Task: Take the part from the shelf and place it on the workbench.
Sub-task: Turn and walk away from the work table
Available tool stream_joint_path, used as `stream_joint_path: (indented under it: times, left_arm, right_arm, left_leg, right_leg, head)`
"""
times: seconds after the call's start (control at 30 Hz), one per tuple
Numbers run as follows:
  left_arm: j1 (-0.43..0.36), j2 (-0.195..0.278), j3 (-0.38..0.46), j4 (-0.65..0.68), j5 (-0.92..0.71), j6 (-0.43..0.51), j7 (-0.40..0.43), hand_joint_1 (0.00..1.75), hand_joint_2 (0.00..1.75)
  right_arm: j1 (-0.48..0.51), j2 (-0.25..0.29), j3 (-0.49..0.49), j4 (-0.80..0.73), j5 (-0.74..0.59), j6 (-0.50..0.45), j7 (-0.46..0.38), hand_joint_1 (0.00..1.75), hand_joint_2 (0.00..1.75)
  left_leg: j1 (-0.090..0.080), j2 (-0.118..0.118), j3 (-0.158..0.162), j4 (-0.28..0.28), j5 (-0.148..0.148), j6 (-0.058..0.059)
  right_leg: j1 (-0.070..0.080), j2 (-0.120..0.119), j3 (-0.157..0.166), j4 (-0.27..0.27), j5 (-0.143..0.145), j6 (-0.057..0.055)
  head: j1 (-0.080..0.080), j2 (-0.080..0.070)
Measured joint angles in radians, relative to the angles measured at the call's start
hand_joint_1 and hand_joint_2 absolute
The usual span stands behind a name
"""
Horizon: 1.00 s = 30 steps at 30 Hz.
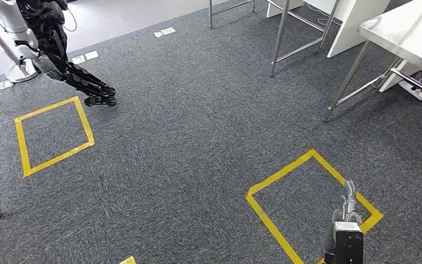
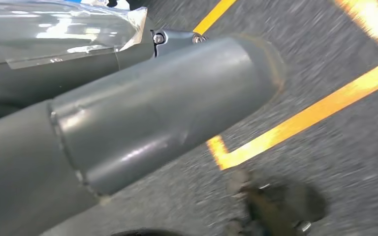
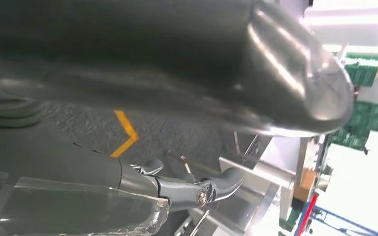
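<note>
- Head view: the floor is grey carpet [image 1: 187,143] with yellow tape squares on it, one on my left side [image 1: 20,146] and one close to my right side [image 1: 280,171].
- A white table [image 1: 406,33] on thin metal legs [image 1: 345,85] stands far off on the right. I think this is the workbench.
- Another robot [image 1: 60,49] with black legs stands far off on the left.
- My right hand [image 1: 347,220] hangs low over the near tape square.
- I cannot tell where the part is.
- Some small white tags [image 1: 165,32] lie on the carpet, but they are too small to read.
- Left wrist view: my left hand [image 2: 167,108] hangs over carpet and yellow tape [image 2: 325,105]. The picture is blurry, and I cannot tell if my fingers are spread or curled, or if they hold a thing.
- Right wrist view: my right thumb and a bent finger [image 3: 216,184] are well apart, with carpet between them and nothing held.
- Green boxes [image 3: 366,71] are far away. Any words on them are too blurry to read.
- What could go wrong: I think I must walk first, so I could bump the metal legs or the other robot if I turn too wide.
- With my head looking down at the floor, I could also head the wrong way for the shelf.
</note>
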Motion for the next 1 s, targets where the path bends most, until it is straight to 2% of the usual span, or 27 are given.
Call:
stream_joint_path:
  times: [0.07,0.1,0.17,0.2,0.23,0.27,0.33,0.37,0.4,0.43,0.47,0.53,0.57,0.6,0.63,0.67,0.7,0.77,0.8,0.83,0.87,0.9,0.93,0.97,1.0]
  left_arm:
    - [-0.002,0.001,-0.005,0.000,-0.015,-0.026,0.034,0.00,0.00]
    - [-0.003,0.001,-0.006,0.000,-0.018,-0.033,0.045,0.00,0.00]
    - [-0.001,0.000,-0.008,0.000,-0.022,-0.038,0.060,0.00,0.00]
    - [0.000,-0.001,-0.009,0.001,-0.023,-0.039,0.066,0.00,0.00]
    - [0.001,-0.002,-0.009,0.001,-0.024,-0.039,0.070,0.00,0.00]
    - [0.001,-0.003,-0.009,0.001,-0.025,-0.039,0.073,0.00,0.00]
    - [-0.001,-0.004,-0.009,0.000,-0.026,-0.041,0.077,0.00,0.00]
    - [-0.001,-0.005,-0.009,0.001,-0.026,-0.042,0.079,0.00,0.00]
    - [0.000,-0.006,-0.009,0.001,-0.027,-0.043,0.081,0.00,0.00]
    - [0.002,-0.006,-0.009,0.001,-0.027,-0.043,0.082,0.00,0.00]
    - [0.003,-0.007,-0.009,0.001,-0.027,-0.044,0.083,0.00,0.00]
    - [0.003,-0.007,-0.009,0.001,-0.027,-0.044,0.083,0.00,0.00]
    - [0.002,-0.007,-0.009,0.001,-0.027,-0.044,0.083,0.00,0.00]
    - [0.002,-0.007,-0.009,0.001,-0.027,-0.044,0.083,0.00,0.00]
    - [0.003,-0.007,-0.009,0.001,-0.027,-0.044,0.083,0.00,0.00]
    - [0.004,-0.007,-0.009,0.001,-0.027,-0.044,0.083,0.00,0.00]
    - [0.006,-0.007,-0.009,0.001,-0.027,-0.044,0.084,0.00,0.00]
    - [0.006,-0.007,-0.010,0.001,-0.028,-0.045,0.084,0.00,0.00]
    - [0.005,-0.008,-0.010,0.001,-0.029,-0.046,0.084,0.00,0.00]
    - [0.003,-0.008,-0.010,0.001,-0.030,-0.047,0.085,0.00,0.00]
    - [0.003,-0.008,-0.010,0.001,-0.031,-0.048,0.085,0.00,0.00]
    - [0.003,-0.008,-0.011,0.001,-0.032,-0.049,0.086,0.00,0.00]
    - [0.004,-0.008,-0.011,0.001,-0.033,-0.049,0.087,0.00,0.00]
    - [0.005,-0.008,-0.012,0.002,-0.033,-0.050,0.088,0.00,0.00]
    - [0.005,-0.008,-0.012,0.002,-0.033,-0.050,0.089,0.00,0.00]
  right_arm:
    - [-0.005,-0.002,0.002,0.009,-0.005,0.000,-0.006,0.00,0.00]
    - [-0.006,-0.003,0.003,0.013,-0.007,0.000,-0.006,0.00,0.00]
    - [-0.008,-0.004,0.005,0.020,-0.009,-0.003,-0.007,0.00,0.00]
    - [-0.010,-0.005,0.006,0.023,-0.010,-0.004,-0.007,0.00,0.00]
    - [-0.012,-0.007,0.007,0.025,-0.011,-0.006,-0.007,0.00,0.00]
    - [-0.013,-0.008,0.007,0.027,-0.012,-0.008,-0.007,0.00,0.00]
    - [-0.012,-0.012,0.008,0.035,-0.015,-0.009,-0.008,0.00,0.00]
    - [-0.011,-0.014,0.008,0.039,-0.016,-0.009,-0.008,0.00,0.00]
    - [-0.011,-0.016,0.008,0.043,-0.017,-0.009,-0.008,0.00,0.00]
    - [-0.011,-0.018,0.008,0.046,-0.018,-0.009,-0.008,0.00,0.00]
    - [-0.012,-0.019,0.008,0.049,-0.018,-0.009,-0.008,0.00,0.00]
    - [-0.013,-0.020,0.008,0.053,-0.018,-0.009,-0.008,0.00,0.00]
    - [-0.013,-0.021,0.008,0.055,-0.018,-0.009,-0.008,0.00,0.00]
    - [-0.013,-0.021,0.009,0.057,-0.018,-0.009,-0.008,0.00,0.00]
    - [-0.014,-0.021,0.009,0.058,-0.019,-0.009,-0.008,0.00,0.00]
    - [-0.015,-0.021,0.010,0.059,-0.019,-0.009,-0.008,0.00,0.00]
    - [-0.017,-0.021,0.010,0.060,-0.020,-0.009,-0.008,0.00,0.00]
    - [-0.021,-0.022,0.011,0.061,-0.020,-0.009,-0.008,0.00,0.00]
    - [-0.022,-0.022,0.011,0.062,-0.020,-0.009,-0.008,0.00,0.00]
    - [-0.022,-0.022,0.011,0.063,-0.020,-0.009,-0.008,0.00,0.00]
    - [-0.022,-0.023,0.011,0.065,-0.020,-0.009,-0.008,0.00,0.00]
    - [-0.023,-0.023,0.011,0.067,-0.020,-0.009,-0.008,0.00,0.00]
    - [-0.024,-0.024,0.011,0.069,-0.020,-0.009,-0.008,0.00,0.00]
    - [-0.025,-0.024,0.011,0.070,-0.020,-0.009,-0.008,0.00,0.00]
    - [-0.027,-0.024,0.011,0.072,-0.020,-0.009,-0.008,0.00,0.00]
  left_leg:
    - [-0.009,0.028,0.056,-0.108,0.032,0.011]
    - [-0.014,0.033,0.065,-0.129,0.034,0.015]
    - [-0.020,0.017,0.063,-0.136,0.037,0.022]
    - [-0.019,0.008,0.066,-0.143,0.041,0.027]
    - [-0.016,-0.001,0.070,-0.151,0.047,0.034]
    - [-0.013,-0.009,0.073,-0.158,0.052,0.039]
    - [-0.010,-0.027,0.073,-0.161,0.057,0.045]
    - [-0.009,-0.038,0.071,-0.161,0.058,0.046]
    - [-0.009,-0.049,0.071,-0.161,0.058,0.046]
    - [-0.009,-0.060,0.071,-0.160,0.059,0.045]
    - [-0.008,-0.072,0.071,-0.159,0.059,0.044]
    - [-0.008,-0.095,0.070,-0.154,0.059,0.038]
    - [-0.010,-0.105,0.067,-0.150,0.058,0.033]
    - [-0.011,-0.114,0.063,-0.147,0.058,0.027]
    - [-0.011,-0.121,0.059,-0.146,0.059,0.021]
    - [-0.010,-0.128,0.055,-0.146,0.061,0.015]
    - [-0.008,-0.123,0.052,-0.143,0.059,0.011]
    - [-0.007,-0.082,0.029,-0.094,0.027,0.002]
    - [-0.006,-0.055,0.005,-0.041,-0.003,-0.002]
    - [-0.004,-0.039,-0.026,0.025,-0.037,-0.007]
    - [-0.002,-0.033,-0.056,0.086,-0.062,-0.010]
    - [0.001,-0.030,-0.076,0.125,-0.072,-0.012]
    - [0.003,-0.028,-0.078,0.129,-0.064,-0.013]
    - [0.004,-0.022,-0.060,0.094,-0.040,-0.013]
    - [0.004,-0.009,-0.024,0.029,-0.007,-0.011]
  right_leg:
    - [0.006,-0.014,0.000,0.001,-0.003,0.003]
    - [0.008,-0.021,-0.001,0.000,-0.004,0.006]
    - [0.010,-0.035,0.002,-0.003,-0.005,0.014]
    - [0.010,-0.032,0.002,0.000,-0.009,0.019]
    - [0.009,-0.019,-0.004,0.016,-0.021,0.022]
    - [0.008,0.002,-0.020,0.053,-0.042,0.022]
    - [0.003,0.041,-0.079,0.179,-0.098,0.018]
    - [0.002,0.049,-0.109,0.239,-0.118,0.019]
    - [0.001,0.053,-0.126,0.271,-0.123,0.024]
    - [0.000,0.055,-0.125,0.265,-0.112,0.033]
    - [-0.002,0.059,-0.105,0.219,-0.086,0.042]
    - [-0.011,0.092,-0.045,0.081,-0.027,0.058]
    - [-0.014,0.107,-0.024,0.031,-0.008,0.057]
    - [-0.014,0.117,-0.014,0.006,0.001,0.053]
    - [-0.011,0.117,-0.013,0.000,0.003,0.045]
    - [-0.012,0.107,-0.011,-0.001,0.006,0.037]
    - [-0.014,0.099,-0.010,-0.003,0.009,0.030]
    - [-0.018,0.079,-0.006,-0.007,0.013,0.016]
    - [-0.015,0.068,-0.005,-0.007,0.012,0.010]
    - [-0.012,0.056,-0.005,-0.007,0.011,0.004]
    - [-0.009,0.043,-0.005,-0.007,0.009,0.001]
    - [-0.008,0.031,-0.005,-0.007,0.008,-0.001]
    - [-0.007,0.020,-0.004,-0.007,0.007,-0.003]
    - [-0.006,0.010,-0.003,-0.007,0.006,-0.003]
    - [-0.006,0.001,-0.001,-0.007,0.004,-0.002]
  head:
    - [0.001,0.000]
    - [0.001,0.000]
    - [0.001,0.000]
    - [0.001,0.000]
    - [0.001,0.000]
    - [0.002,0.000]
    - [0.003,0.000]
    - [0.004,0.000]
    - [0.004,0.000]
    - [0.004,0.000]
    - [0.004,0.000]
    - [0.006,0.000]
    - [0.006,0.000]
    - [0.007,0.000]
    - [0.007,0.000]
    - [0.007,0.000]
    - [0.007,0.000]
    - [0.003,0.000]
    - [0.002,0.000]
    - [0.000,0.000]
    - [-0.001,0.000]
    - [0.000,0.000]
    - [-0.001,0.000]
    - [-0.001,0.000]
    - [-0.001,0.000]
